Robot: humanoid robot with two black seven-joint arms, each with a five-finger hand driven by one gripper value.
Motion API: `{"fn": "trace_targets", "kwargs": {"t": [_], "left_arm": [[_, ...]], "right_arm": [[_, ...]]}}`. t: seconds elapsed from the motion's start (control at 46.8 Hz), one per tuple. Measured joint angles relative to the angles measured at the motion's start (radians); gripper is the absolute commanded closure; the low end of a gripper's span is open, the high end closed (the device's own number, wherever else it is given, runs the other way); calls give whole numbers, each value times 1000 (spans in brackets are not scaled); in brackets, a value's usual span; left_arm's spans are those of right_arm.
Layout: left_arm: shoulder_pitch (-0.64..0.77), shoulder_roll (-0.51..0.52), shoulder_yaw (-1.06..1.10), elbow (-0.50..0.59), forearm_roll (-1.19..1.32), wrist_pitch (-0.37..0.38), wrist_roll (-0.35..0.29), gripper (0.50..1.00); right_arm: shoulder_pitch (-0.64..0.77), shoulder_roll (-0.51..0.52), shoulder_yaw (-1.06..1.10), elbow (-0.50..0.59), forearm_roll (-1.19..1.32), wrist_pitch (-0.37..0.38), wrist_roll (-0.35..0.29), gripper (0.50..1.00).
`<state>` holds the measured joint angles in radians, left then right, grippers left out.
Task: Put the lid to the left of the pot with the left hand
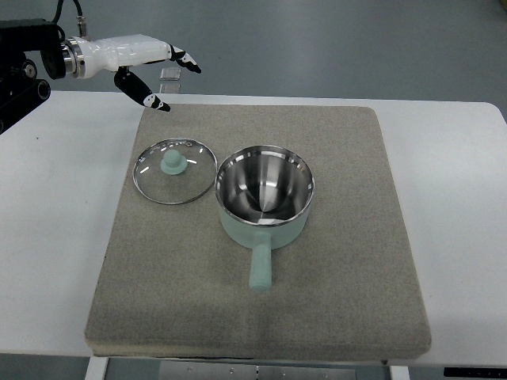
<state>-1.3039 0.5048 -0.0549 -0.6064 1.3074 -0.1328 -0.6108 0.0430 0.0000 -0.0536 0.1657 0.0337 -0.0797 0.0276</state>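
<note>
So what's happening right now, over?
Left hand open, empty, above mat's far corner. Lid flat on mat, left of pot. Nothing in the way.

One steep overhead view of table [444,237]

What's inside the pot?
Nothing. The pot is open, and its shiny steel bottom and walls show bare. Its glass lid lies flat on the grey mat to its left, so nothing is covered.

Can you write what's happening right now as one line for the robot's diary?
left hand: open, empty, above mat corner | round glass lid with green knob: flat, left of pot | mint-green steel pot: uncovered | right hand: unseen
</note>
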Motion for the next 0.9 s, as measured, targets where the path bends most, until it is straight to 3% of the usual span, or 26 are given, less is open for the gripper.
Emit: {"fn": "trace_targets", "kwargs": {"t": [0.256, 0.619, 0.662, 0.833, 0.897], "left_arm": [[10, -139, 8, 242, -218, 2, 0, 656], [32, -236, 3, 399, -536, 4, 5, 666], [41, -247, 3, 410, -586, 9, 37, 669], [61, -316, 4, 473, -828, 41, 287, 679], [61, -330, 4, 478, -910, 68, 334, 686]], "right_arm": [[0, 0, 0, 0, 0, 0, 0, 579], [0, 0, 0, 0, 0, 0, 0, 579], [0, 0, 0, 0, 0, 0, 0, 579], [0, 0, 0, 0, 0, 0, 0, 579], [0, 0, 0, 0, 0, 0, 0, 579]]}}
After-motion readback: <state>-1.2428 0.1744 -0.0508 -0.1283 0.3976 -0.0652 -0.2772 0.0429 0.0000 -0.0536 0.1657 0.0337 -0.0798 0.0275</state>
